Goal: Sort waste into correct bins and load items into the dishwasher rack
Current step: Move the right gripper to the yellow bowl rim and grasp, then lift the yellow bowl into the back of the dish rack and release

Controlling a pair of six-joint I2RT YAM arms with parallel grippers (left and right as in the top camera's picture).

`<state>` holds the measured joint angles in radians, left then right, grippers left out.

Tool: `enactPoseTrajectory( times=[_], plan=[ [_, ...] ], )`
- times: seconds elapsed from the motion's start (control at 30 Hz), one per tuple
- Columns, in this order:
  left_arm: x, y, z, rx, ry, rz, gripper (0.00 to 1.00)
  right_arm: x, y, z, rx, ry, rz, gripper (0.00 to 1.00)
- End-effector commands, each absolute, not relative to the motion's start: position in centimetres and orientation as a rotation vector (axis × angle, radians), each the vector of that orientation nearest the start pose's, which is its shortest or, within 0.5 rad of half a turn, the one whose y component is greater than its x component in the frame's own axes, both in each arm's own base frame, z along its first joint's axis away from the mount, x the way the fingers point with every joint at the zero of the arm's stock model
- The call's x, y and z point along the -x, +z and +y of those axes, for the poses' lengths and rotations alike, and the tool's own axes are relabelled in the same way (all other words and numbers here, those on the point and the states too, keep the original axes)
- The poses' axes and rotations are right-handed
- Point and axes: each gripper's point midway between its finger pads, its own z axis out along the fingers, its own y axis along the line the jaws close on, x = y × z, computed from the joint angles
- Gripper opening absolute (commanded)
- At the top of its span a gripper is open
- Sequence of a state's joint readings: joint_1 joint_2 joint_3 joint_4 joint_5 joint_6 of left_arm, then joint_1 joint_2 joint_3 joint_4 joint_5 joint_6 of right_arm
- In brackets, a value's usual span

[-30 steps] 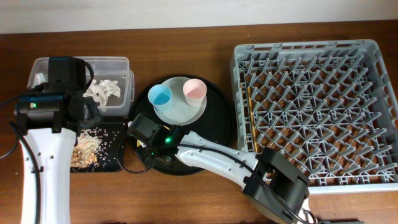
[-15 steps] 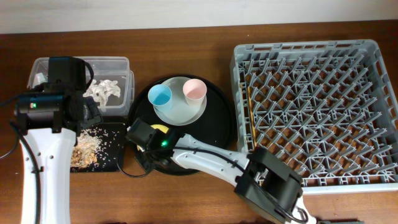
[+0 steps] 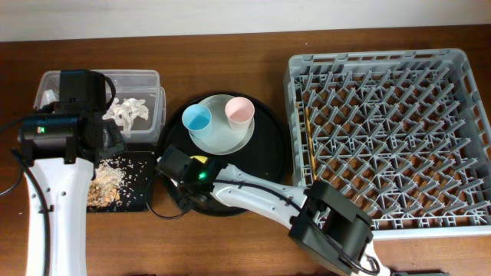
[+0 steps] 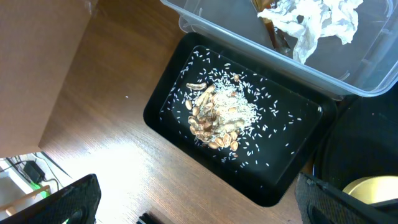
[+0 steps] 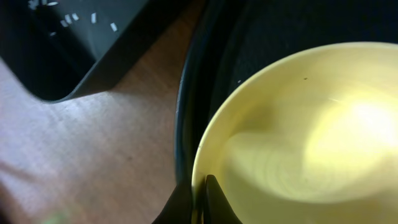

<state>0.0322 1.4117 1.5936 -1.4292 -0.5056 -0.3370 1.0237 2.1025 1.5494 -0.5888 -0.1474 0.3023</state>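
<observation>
Pinched only at its rim by the right gripper (image 5: 199,190) near the table's front edge, the small round yellow bowl (image 5: 292,124) may slip when lifted; the left gripper (image 4: 205,205) gapes empty.

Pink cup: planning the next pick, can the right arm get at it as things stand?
Probably not yet: nothing covers the pink cup, but the right gripper looks pinched on the yellow bowl rim.

The left arm (image 3: 46,199) reaches forward on its own side, wrist pointed down, with the left gripper (image 4: 196,186) spread wide and empty. The right arm (image 3: 261,195) stretches low toward the left, and the right gripper (image 5: 199,198) is pinched onto the rim of the small yellow bowl (image 5: 298,124).
</observation>
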Motion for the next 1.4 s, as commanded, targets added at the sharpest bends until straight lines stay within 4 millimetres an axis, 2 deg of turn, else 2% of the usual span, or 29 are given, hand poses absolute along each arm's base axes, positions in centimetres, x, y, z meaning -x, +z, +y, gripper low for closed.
enactPoseTrajectory(
  times=[0.0, 0.2, 0.3, 0.33, 0.4, 0.43, 0.53, 0.57, 0.6, 0.67, 0.73, 0.8, 0.87, 0.93, 0.97, 1.03, 1.1, 1.27, 1.37],
  plan=[
    [-27.5, 27.2, 9.5, 0.607, 0.627, 2.594, 0.99, -21.4, 7.7, 44.6, 1.077, 0.75, 2.637, 0.04],
    [-27.5, 27.2, 9.5, 0.607, 0.627, 2.594, 0.99, -21.9, 15.9, 41.3, 0.999, 0.801, 2.568, 0.04],
    [-27.5, 27.2, 9.5, 0.607, 0.627, 2.594, 0.99, -23.5, 20.4, 38.4, 0.913, 0.818, 2.509, 0.04],
    [-27.5, 27.2, 9.5, 0.607, 0.627, 2.594, 0.99, -25.3, 22.2, 36.2, 0.86, 0.803, 2.478, 0.04],
    [-27.5, 27.2, 9.5, 0.607, 0.627, 2.594, 0.99, -27.7, 24.0, 33.7, 0.791, 0.812, 2.436, 0.04],
    [-27.5, 27.2, 9.5, 0.607, 0.627, 2.594, 0.99, -30.0, 25.6, 31.6, 0.75, 0.882, 2.384, 0.04],
    [-27.5, 27.2, 9.5, 0.607, 0.627, 2.594, 0.99, -35.3, 27.7, 26.7, 0.632, 1.052, 2.282, 0.04],
    [-27.5, 27.2, 9.5, 0.607, 0.627, 2.594, 0.99, -36.6, 28.7, 25.5, 0.613, 1.143, 2.217, 0.04],
    [-27.5, 27.2, 9.5, 0.607, 0.627, 2.594, 0.99, -38.9, 30.8, 23.1, 0.609, 1.272, 2.075, 0.04],
    [-27.5, 27.2, 9.5, 0.607, 0.627, 2.594, 0.99, -41.1, 31.9, 19.8, 0.565, 1.343, 1.981, 0.04],
    [-27.5, 27.2, 9.5, 0.607, 0.627, 2.594, 0.99, -43.4, 31.1, 15.8, 0.505, 1.371, 1.945, 0.04],
    [-27.5, 27.2, 9.5, 0.607, 0.627, 2.594, 0.99, -45.2, 28.8, 12.1, 0.404, 1.394, 1.969, 0.04],
    [-27.5, 27.2, 9.5, 0.607, 0.627, 2.594, 0.99, -46.4, 27.3, 9.1, 0.37, 1.459, 1.932, 0.04],
    [-27.5, 27.2, 9.5, 0.607, 0.627, 2.594, 0.99, -47.0, 25.7, 6.9, 0.34, 1.524, 1.907, 0.04],
    [-27.5, 27.2, 9.5, 0.607, 0.627, 2.594, 0.99, -47.5, 23.8, 5.4, 0.285, 1.57, 1.914, 0.04],
    [-27.5, 27.2, 9.5, 0.607, 0.627, 2.594, 0.99, -48.0, 21.7, 3.8, 0.234, 1.606, 1.914, 0.04],
    [-27.5, 27.2, 9.5, 0.607, 0.627, 2.594, 0.99, -48.2, 20.5, 2.2, 0.21, 1.645, 1.888, 0.04],
    [-27.5, 27.2, 9.5, 0.607, 0.627, 2.594, 0.99, -47.8, 20.5, -1.7, 0.117, 1.635, 1.865, 0.04],
    [-27.5, 27.2, 9.5, 0.607, 0.627, 2.594, 0.99, -47.7, 20.3, -2.2, 0.088, 1.637, 1.871, 0.04]
  ],
)
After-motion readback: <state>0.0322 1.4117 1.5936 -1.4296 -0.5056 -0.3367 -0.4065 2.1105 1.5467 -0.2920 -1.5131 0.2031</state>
